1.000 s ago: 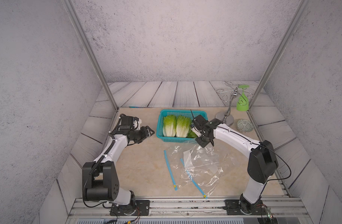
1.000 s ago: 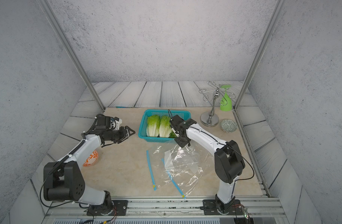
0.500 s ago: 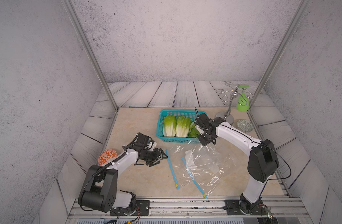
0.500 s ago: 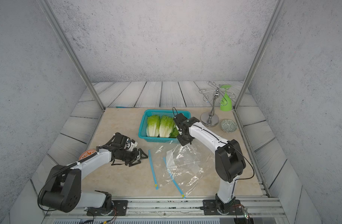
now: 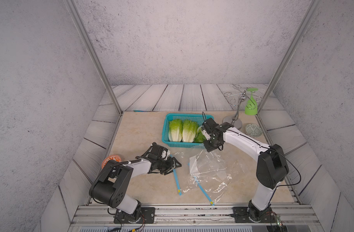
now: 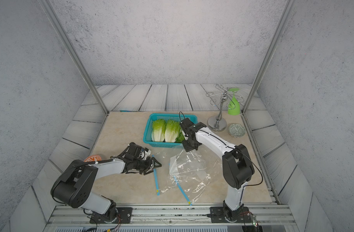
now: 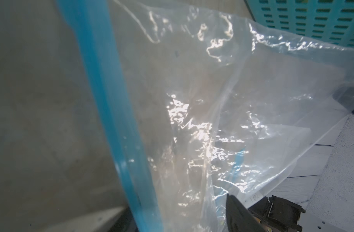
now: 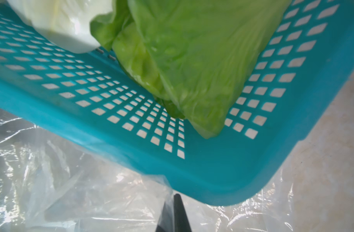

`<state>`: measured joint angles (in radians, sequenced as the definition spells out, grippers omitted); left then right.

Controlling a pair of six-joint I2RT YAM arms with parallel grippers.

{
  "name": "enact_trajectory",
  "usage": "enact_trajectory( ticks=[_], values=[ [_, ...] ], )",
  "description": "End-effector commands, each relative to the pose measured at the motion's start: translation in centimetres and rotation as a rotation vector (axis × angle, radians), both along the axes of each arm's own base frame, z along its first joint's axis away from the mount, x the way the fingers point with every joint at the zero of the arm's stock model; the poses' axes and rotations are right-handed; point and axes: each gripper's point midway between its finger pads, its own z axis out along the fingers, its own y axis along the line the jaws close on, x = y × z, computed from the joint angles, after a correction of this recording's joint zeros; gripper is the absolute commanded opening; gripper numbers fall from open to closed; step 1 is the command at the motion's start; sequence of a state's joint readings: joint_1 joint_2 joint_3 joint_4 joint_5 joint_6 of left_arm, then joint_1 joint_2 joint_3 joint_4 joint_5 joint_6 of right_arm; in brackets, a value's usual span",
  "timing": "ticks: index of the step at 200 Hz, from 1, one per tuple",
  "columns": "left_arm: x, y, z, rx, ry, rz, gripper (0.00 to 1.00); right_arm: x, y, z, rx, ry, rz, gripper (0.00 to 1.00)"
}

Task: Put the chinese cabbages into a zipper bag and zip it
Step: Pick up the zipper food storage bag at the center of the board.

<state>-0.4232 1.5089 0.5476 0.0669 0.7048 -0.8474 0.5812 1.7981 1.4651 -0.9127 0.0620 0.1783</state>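
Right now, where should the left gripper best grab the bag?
Probably the blue zip strip nearest the left gripper, pinched across its width from the left. It lies straight and looks firmer than the crumpled film of the bag, and the open jaws stand at it.

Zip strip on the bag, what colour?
Blue zip strip on the clear bag; best in the left wrist view.

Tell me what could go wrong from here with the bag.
1. The right hand pinches only a thin edge of the zipper bag beside the basket; the film could slip out or snag on the rim.
2. The left hand, jaws open over the blue zipper strip, may miss that flat strip or drag the bag.
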Motion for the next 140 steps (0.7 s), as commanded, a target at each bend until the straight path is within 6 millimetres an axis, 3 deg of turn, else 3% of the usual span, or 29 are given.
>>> enact_trajectory(
  ticks=[1, 41, 63, 101, 110, 120, 129, 130, 140],
  values=[
    [0.6, -0.6, 2.0, -0.079, -0.01, 0.067, 0.51, -0.5, 0.4, -0.1, 0.046, 0.014, -0.033, 0.03],
    [1.2, -0.3, 6.9, -0.064, -0.1, 0.031, 0.0, -0.9, 1.0, 1.1, 0.105, 0.021, -0.068, 0.03],
    [0.8, 0.6, 10.5, 0.016, -0.18, -0.034, 0.0, -2.2, 1.5, 2.7, 0.188, 0.037, -0.088, 0.04],
    [0.9, 1.6, 21.2, 0.04, -0.534, -0.161, 0.0, -3.3, 1.2, 7.2, 0.262, -0.027, -0.097, 0.06],
    [1.1, 1.9, 23.5, 0.08, -0.622, -0.213, 0.0, -3.5, 1.6, 8.4, 0.302, -0.037, -0.079, 0.15],
    [1.4, 2.3, 25.1, 0.154, -0.679, -0.282, 0.0, -3.5, 1.6, 9.7, 0.322, -0.057, -0.055, 0.35],
    [2.2, 2.6, 25.4, 0.232, -0.695, -0.349, 0.0, -3.3, 1.1, 11.0, 0.329, -0.091, -0.039, 0.54],
    [2.2, 2.7, 26.0, 0.236, -0.71, -0.349, 0.0, -3.3, 1.1, 11.0, 0.329, -0.091, -0.039, 0.54],
    [2.7, 3.1, 25.6, 0.308, -0.705, -0.425, 0.0, -2.9, 0.7, 12.7, 0.353, -0.137, -0.01, 0.63]
  ],
)
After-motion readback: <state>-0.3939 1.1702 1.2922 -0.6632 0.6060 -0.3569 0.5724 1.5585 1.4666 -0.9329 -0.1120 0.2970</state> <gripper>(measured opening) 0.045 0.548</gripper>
